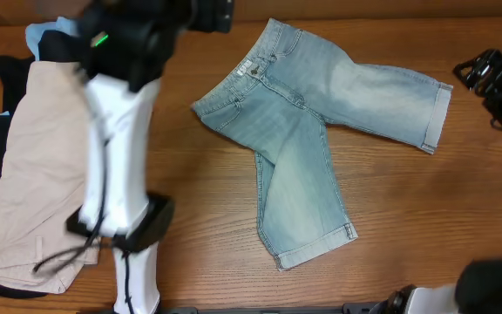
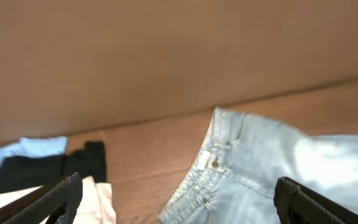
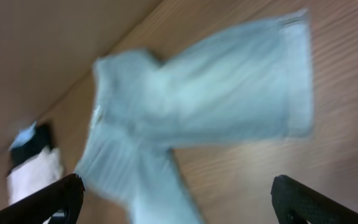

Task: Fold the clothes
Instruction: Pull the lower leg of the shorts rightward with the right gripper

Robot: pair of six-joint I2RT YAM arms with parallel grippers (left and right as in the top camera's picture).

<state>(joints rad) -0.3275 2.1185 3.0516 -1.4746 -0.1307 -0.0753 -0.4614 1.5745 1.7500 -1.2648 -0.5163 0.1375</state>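
The light-blue denim shorts [image 1: 308, 122] lie flat on the wooden table [image 1: 425, 201], waistband at the back and the two cuffed legs spread apart toward the right and the front. My left gripper [image 1: 212, 13] is open and empty, above the table left of the waistband. In the left wrist view its fingers [image 2: 179, 190] frame the waistband button and pocket [image 2: 229, 168]. My right gripper [image 3: 176, 186] is open and empty, looking at the blurred shorts [image 3: 197, 118] from the back right. In the overhead view it is the dark shape at the top right [image 1: 491, 281].
A pile of beige shorts [image 1: 37, 174], black and pale-blue garments lies at the left edge and also shows in the left wrist view [image 2: 42, 165]. My black right gripper is above the table at the back right. A wall runs behind the table [image 2: 166, 56].
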